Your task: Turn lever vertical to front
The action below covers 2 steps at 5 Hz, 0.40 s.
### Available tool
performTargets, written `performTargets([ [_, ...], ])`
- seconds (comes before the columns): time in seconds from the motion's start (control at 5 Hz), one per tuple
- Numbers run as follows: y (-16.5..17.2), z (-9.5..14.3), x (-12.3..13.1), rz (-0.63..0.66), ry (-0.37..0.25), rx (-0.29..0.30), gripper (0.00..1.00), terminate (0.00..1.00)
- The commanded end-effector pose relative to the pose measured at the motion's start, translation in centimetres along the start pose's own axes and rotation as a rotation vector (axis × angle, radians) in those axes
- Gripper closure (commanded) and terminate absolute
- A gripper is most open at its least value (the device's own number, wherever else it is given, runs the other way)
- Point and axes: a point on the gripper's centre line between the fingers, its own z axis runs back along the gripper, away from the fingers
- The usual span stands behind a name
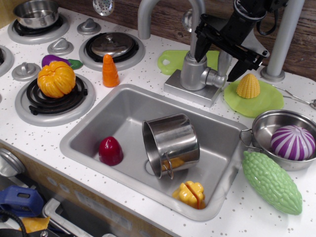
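Observation.image, the only view I had, showed the black two-fingered gripper [223,55] hanging above the grey tap body [193,74], with its jaws spread wide and nothing held between them. One finger was on the left side of the tap column, the other reached down on the right, near the yellow toy corn [248,86] on the green plate [256,101].

The small silver-grey lever [216,77] jutted from the right side of the tap body, on its short stub, pointing up. It lay below the gap of the open fingers and I saw no contact with them.

I judged that the step in hand was positioning for the lever, not turning it. The lever looked not yet brought to the front, so the main part of the task remained.

For the next move I judged that the gripper must come down so that one finger meets the paddle, and then push it towards the near side, over the steel sink [94,128]. I could not tell from this angle how much the fingers cleared the tap column, so a slow descent seemed wise to me.
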Motion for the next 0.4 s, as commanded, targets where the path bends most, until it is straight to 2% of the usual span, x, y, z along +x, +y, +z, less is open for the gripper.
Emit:
performTargets([
  [0.0, 1.3, 1.8, 2.2, 0.022, -0.099, 0.018, 0.00, 0.00],
  [0.2, 1.4, 1.0, 3.3, 0.021, -0.131, 0.020, 0.00, 0.00],
])
